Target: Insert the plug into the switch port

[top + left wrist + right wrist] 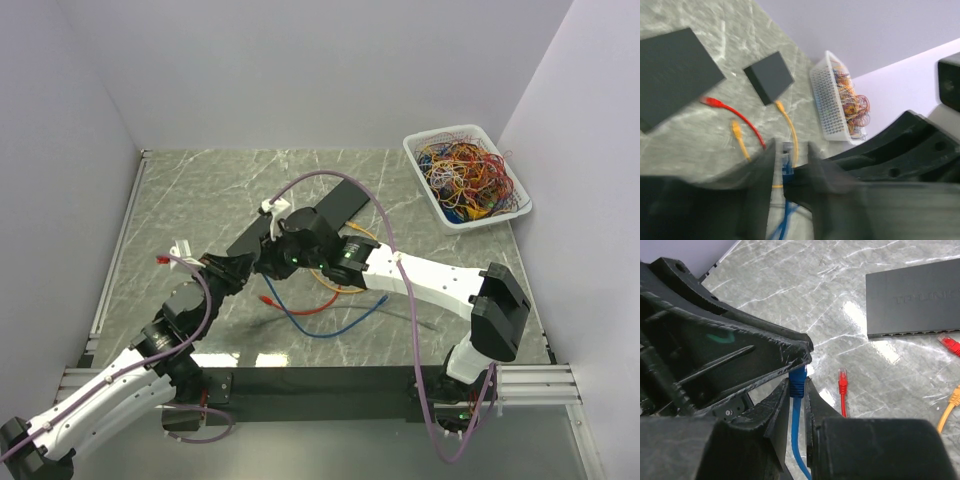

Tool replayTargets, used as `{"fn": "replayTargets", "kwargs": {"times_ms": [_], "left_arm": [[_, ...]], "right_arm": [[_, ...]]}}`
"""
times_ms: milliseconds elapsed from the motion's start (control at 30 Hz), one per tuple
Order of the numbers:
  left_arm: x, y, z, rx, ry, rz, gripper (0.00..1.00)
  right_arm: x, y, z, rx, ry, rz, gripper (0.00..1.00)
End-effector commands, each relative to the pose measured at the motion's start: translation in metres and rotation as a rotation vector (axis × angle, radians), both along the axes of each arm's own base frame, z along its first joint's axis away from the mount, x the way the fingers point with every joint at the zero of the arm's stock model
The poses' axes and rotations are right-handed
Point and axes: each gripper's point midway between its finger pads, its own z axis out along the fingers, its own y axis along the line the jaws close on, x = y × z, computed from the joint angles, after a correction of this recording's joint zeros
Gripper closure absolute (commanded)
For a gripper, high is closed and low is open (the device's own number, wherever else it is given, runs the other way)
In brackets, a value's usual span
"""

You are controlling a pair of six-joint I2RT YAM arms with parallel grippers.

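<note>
The right hand (797,386) pinches the blue plug (798,376) above the counter (840,280), well apart from the switch (912,300). The left hand (790,151) is slightly spread around the same plug, though that view is blurred.

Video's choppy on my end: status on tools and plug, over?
Right tool shut on blue plug. Left tool flanks it, grip unclear. Switch apart, plug not inserted. A red plug and an orange plug lie by its ports.
</note>
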Motion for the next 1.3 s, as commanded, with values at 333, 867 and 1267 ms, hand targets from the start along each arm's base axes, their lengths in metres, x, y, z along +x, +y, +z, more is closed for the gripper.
{"fn": "replayTargets", "kwargs": {"times_ms": [333,867,1267], "left_arm": [[0.007,0.022,-0.003,0.185,0.033,0.091,0.20],[0.108,0.064,-0.032,0.268,0.040,-0.022,0.27],[0.155,0.075,-0.077,0.211,0.001,-0.109,0.20]], "right_arm": [[0.018,-0.038,-0.056,-0.152,-0.023,-0.085,1.00],[0.057,-0.036,-0.122,-0.297,-0.014,-0.129,1.00],[0.086,-0.025,-0.150,-0.353,-0.009,-0.162,1.00]]}}
